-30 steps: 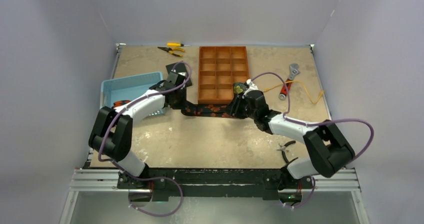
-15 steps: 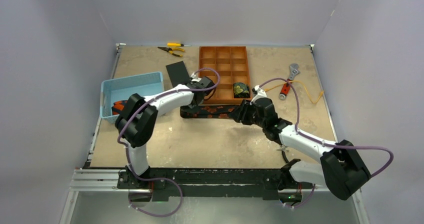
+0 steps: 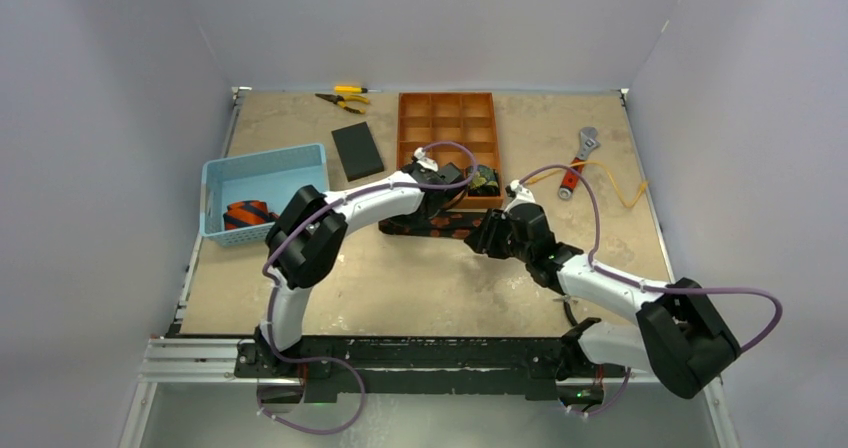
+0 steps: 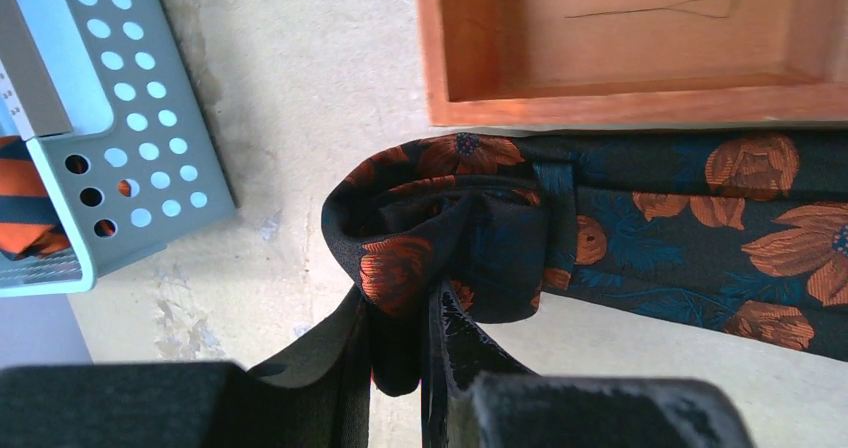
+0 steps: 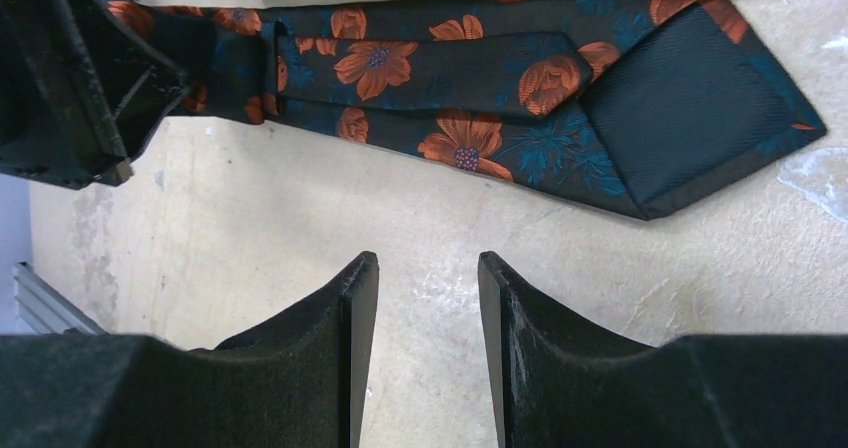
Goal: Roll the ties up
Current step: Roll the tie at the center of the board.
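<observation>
A dark tie with orange flowers (image 3: 440,225) lies flat just in front of the wooden tray (image 3: 447,118). One end of it is curled into a loose roll (image 4: 440,223), and my left gripper (image 4: 397,303) is shut on that roll. The flat wide end (image 5: 690,98) points to the right. My right gripper (image 5: 427,263) stands open over bare table just short of the wide end, touching nothing. A rolled dark tie with green-gold pattern (image 3: 484,180) sits in a near-right compartment of the tray. A navy tie with orange stripes (image 3: 247,213) lies in the blue basket (image 3: 300,158).
A flat black pad (image 3: 357,150) lies left of the tray. Yellow-handled pliers (image 3: 345,96) rest at the back. A wrench (image 3: 580,153) and a yellow cord (image 3: 612,183) lie at the right. Another pair of pliers (image 3: 572,298) sits by the right arm's base.
My left arm has swung right along the tray's front edge with the tie's end in its grip, so the flat stretch is shorter. My right gripper shifted slightly right and nearer.
</observation>
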You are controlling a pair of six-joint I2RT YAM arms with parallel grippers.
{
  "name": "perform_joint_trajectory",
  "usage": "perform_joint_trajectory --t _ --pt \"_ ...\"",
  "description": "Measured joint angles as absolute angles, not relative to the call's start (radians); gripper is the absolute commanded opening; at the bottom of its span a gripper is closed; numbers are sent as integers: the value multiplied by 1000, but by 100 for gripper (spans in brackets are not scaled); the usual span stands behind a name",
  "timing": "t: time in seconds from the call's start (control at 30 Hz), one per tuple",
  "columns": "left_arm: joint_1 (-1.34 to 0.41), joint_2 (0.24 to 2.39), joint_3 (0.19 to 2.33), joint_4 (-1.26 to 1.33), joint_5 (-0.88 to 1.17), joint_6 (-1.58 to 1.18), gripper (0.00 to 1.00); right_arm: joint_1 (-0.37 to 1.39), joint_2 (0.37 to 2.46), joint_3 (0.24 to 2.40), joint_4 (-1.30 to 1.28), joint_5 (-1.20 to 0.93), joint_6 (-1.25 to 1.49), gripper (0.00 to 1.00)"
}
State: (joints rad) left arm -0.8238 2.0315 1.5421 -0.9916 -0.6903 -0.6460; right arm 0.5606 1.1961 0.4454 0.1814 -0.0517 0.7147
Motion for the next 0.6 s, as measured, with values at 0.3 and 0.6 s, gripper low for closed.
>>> perform_joint_trajectory --t 0.3,0.6 --pt "-873 2055 1589 -1002 -689 -661 0 561 1245 411 220 -10 748 39" --pt "-873 2056 1601 -1026 -703 -662 0 547 1348 453 285 86 830 33"
